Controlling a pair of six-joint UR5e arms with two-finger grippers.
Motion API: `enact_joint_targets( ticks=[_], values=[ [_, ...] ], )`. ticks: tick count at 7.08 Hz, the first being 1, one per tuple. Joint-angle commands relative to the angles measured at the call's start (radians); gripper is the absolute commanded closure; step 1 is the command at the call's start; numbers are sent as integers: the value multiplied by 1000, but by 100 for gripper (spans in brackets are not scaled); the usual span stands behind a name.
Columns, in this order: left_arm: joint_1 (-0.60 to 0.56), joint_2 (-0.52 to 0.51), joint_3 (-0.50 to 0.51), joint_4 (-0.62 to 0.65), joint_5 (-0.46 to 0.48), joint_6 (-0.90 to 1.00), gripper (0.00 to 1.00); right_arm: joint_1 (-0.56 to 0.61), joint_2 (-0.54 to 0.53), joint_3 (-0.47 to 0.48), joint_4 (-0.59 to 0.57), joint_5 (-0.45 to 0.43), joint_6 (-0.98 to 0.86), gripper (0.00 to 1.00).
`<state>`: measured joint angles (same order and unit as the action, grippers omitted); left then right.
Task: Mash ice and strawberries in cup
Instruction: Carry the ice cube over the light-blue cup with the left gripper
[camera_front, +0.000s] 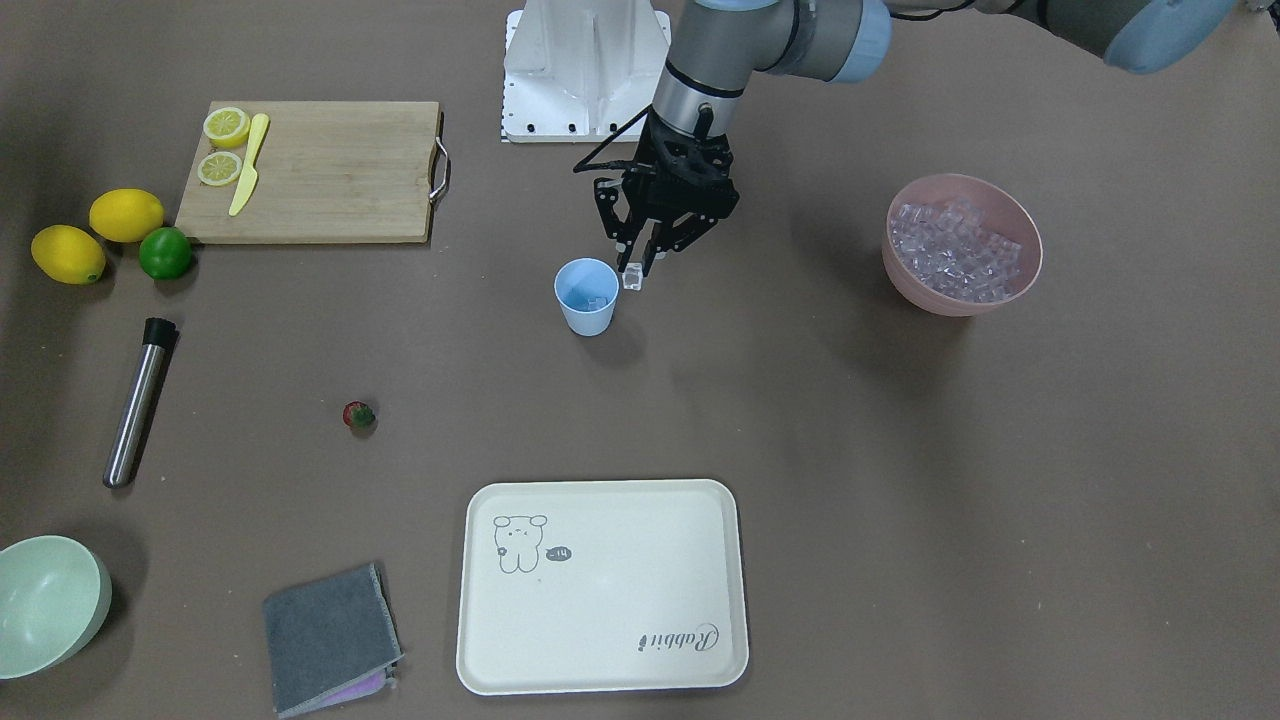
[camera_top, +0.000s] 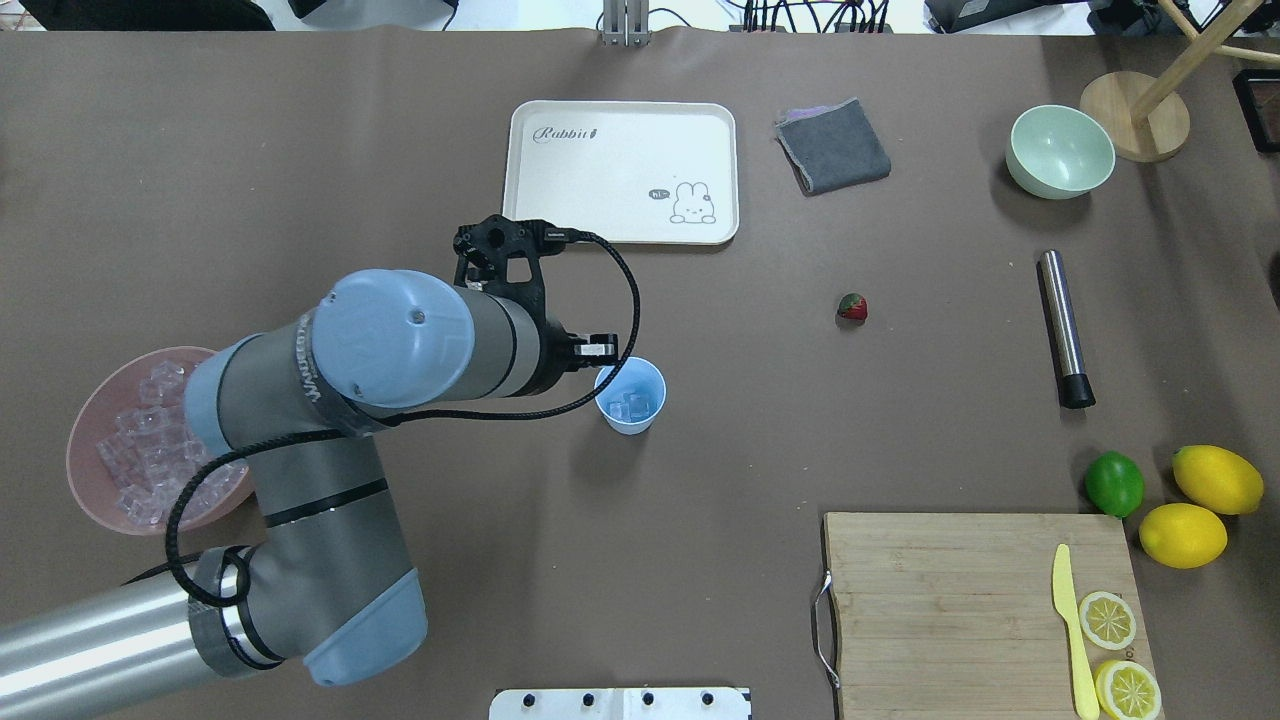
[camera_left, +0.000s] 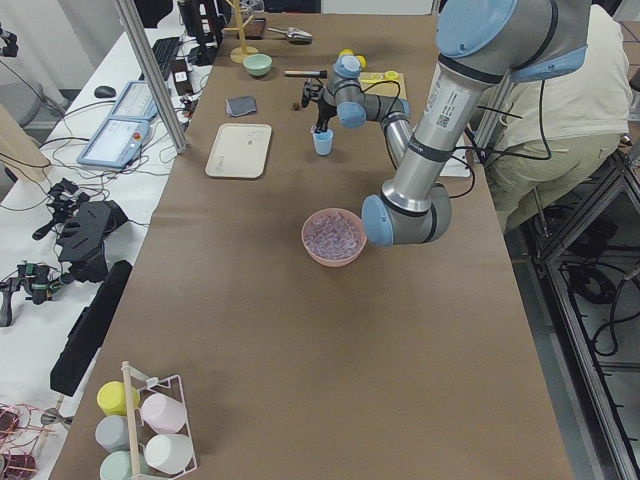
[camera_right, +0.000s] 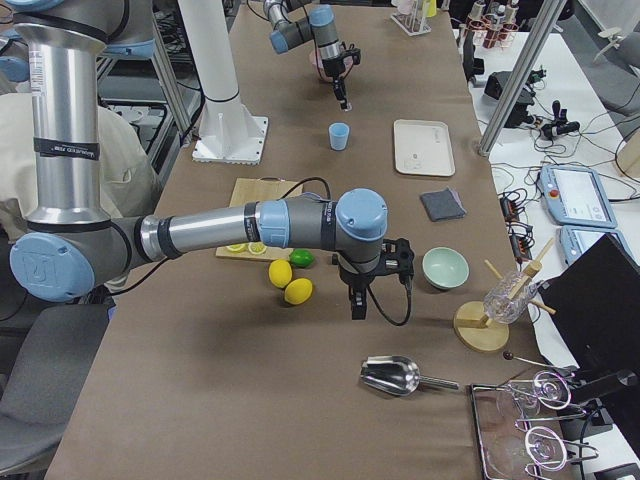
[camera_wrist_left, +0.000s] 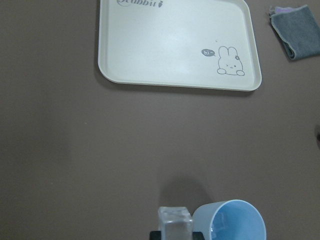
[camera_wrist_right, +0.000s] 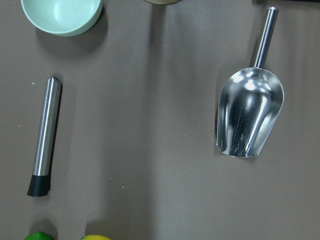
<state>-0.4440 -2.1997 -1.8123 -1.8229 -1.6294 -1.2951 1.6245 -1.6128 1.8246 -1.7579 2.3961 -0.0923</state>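
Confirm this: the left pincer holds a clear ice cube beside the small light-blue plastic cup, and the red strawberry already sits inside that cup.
The left pincer does hold a clear ice cube beside the small light-blue plastic cup, but the tiny red strawberry lies on the brown table, apart from it; the overhead view shows this.
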Motion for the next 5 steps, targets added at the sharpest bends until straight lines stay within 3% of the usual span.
enact_joint_targets(
  ticks=[1,4,5],
  values=[
    [54,-17,40,-18,42,-15,100,0,1,-2,0,-2,-1,0],
    [76,-37,60,-19,68,-27,100,0,-1,-2,0,0,-1,0],
    [76,-38,60,-18,68,-27,86,0,-1,-2,1,0,-3,0]
  ],
)
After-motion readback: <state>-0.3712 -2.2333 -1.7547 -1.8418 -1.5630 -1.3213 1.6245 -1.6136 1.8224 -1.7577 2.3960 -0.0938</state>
